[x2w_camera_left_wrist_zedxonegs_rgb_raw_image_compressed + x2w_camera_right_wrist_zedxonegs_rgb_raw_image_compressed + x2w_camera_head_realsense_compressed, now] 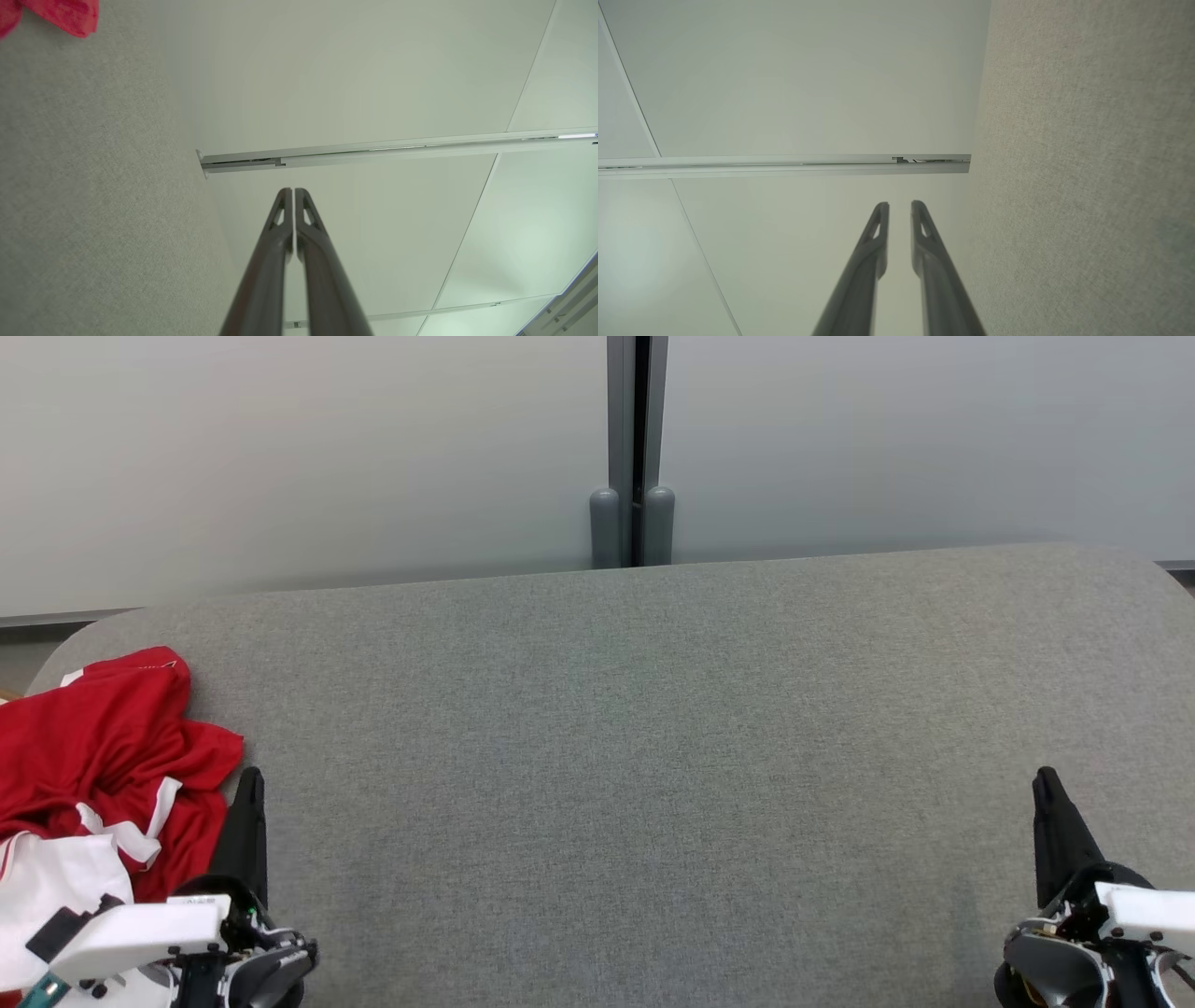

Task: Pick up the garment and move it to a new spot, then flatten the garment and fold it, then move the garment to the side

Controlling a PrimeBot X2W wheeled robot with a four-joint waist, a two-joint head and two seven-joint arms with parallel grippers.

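A crumpled red garment with white trim (103, 747) lies bunched at the left end of the grey fabric-covered table (635, 756). A corner of the garment (60, 14) shows red at the top left of the left wrist view. My left gripper (248, 789) is raised beside the garment's right edge, its fingers pressed together and empty (293, 192). My right gripper (1046, 789) sits far off at the lower right, clear of the cloth. A narrow gap stands between its fingers, with nothing in it (899, 205).
A pale partition wall runs behind the table, with a grey vertical post (633, 523) at its middle. The table's far corners are rounded. Wide grey surface stretches between my two grippers.
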